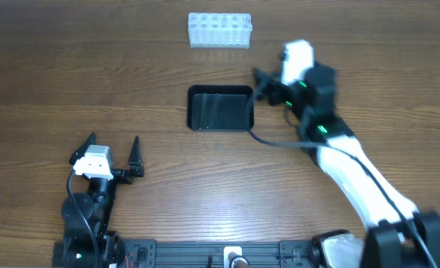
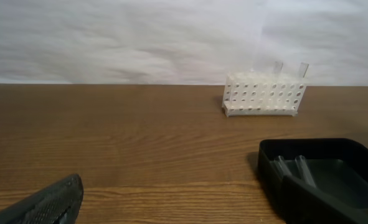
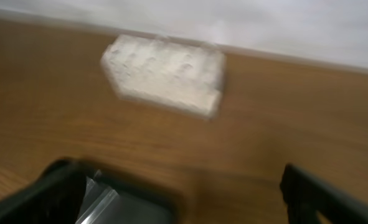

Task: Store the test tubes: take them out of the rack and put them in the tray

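Nearest to the robot, the left gripper [image 1: 114,141] is held well above the table [image 1: 130,74] on the left. Its two fingers are spread wide with nothing between them. It is well apart from all the task's things, so it looks like it is just waiting out of the way.

A bit farther out, in the middle of the table, is the black tray [image 1: 193,112]. A few clear test tubes [image 2: 304,171] lie flat inside it, side by side. Lying down is a good way to keep them, since they cannot tip over there.

The right gripper [image 1: 259,84] is just beside the tray's right edge, pointing left. Its fingers are wide apart too, and it holds nothing. Its own camera looks past the tray toward the rack, so it is probably ready to go for the next tube (this is a guess).

Farthest away stands the white rack [image 1: 220,31], near the far edge of the table. At least two standing tubes [image 2: 303,68] poke up from its right end. The holes keep them upright, so a gripper can likely pinch one by its top and lift it straight out. The job looks partly done.
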You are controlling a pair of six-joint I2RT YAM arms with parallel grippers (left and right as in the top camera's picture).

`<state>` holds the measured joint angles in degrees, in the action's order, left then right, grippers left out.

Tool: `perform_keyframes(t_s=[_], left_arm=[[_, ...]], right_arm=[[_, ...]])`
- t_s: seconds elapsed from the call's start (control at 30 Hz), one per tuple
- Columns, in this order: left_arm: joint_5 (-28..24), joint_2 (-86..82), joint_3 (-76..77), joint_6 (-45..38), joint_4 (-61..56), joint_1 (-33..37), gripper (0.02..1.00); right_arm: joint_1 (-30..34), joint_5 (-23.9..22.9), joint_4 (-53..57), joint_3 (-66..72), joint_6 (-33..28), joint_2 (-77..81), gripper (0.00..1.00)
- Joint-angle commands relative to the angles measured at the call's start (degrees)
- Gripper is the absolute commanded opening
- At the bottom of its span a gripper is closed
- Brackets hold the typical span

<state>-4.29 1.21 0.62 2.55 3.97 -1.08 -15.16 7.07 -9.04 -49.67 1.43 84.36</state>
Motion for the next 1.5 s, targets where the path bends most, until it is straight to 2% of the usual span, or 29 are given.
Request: perform_keyframes(t_s=[0.03, 0.2, 0.33, 0.47, 0.57, 0.93, 1.03, 1.17, 1.5], left_arm=[[-0.2, -0.5, -0.3, -1.0, 0.2, 0.3, 1.0], [-0.2, -0.5, -0.3, -1.0, 0.2, 0.3, 0.998], [-0.2, -0.5, -0.3, -1.0, 0.2, 0.3, 1.0], [-0.2, -0.5, -0.3, -1.0, 0.2, 0.3, 1.0], [-0.2, -0.5, -0.3, -1.0, 0.2, 0.3, 1.0], [-0.2, -0.5, -0.3, -1.0, 0.2, 0.3, 1.0], [-0.2, -0.5, -0.3, -1.0, 0.2, 0.3, 1.0], [-0.2, -0.5, -0.3, -1.0, 0.2, 0.3, 0.998], [-0.2, -0.5, -0.3, -1.0, 0.2, 0.3, 1.0]], right_arm=[[-5.7, -2.2, 5.3, -12.4, 0.3, 9.5, 0.991], [-9.3, -8.8, 14.2, -27.2, 5.5, 21.2, 0.991], [-9.8, -9.8, 17.4, -36.5, 8.3, 29.2, 0.993], [-9.8, -13.0, 19.0, -43.5, 11.6, 35.2, 0.991], [-9.8, -13.0, 18.9, -47.5, 11.8, 38.8, 0.993], [-9.8, -17.7, 17.5, -56.0, 11.6, 46.7, 0.993], [-9.8, -17.7, 16.7, -56.0, 11.3, 47.1, 0.936], [-9.8, -18.4, 16.9, -56.0, 11.2, 47.1, 0.741], [-9.8, -19.7, 17.7, -56.0, 9.1, 47.1, 0.516]])
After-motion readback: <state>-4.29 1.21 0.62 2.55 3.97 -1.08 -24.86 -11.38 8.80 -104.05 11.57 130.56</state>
